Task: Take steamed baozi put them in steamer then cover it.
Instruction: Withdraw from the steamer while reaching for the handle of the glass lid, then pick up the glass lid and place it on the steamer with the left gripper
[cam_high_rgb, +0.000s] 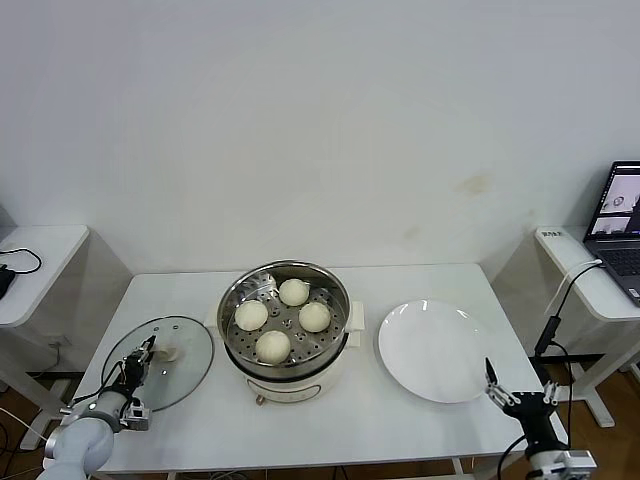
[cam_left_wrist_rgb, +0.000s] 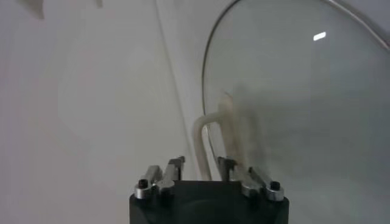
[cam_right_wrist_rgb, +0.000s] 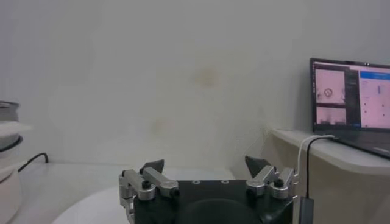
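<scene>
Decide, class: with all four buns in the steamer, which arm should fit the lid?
Left. Its tool is at the lid's handle; the right tool waits open beyond the plate.

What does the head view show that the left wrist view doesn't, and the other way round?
Only the head view shows the steamer with four baozi inside, the white plate and the right gripper, open beside the plate. Only the left wrist view shows close up the left gripper with its jaws around the lid's handle. Both show the glass lid lying on the table.
</scene>
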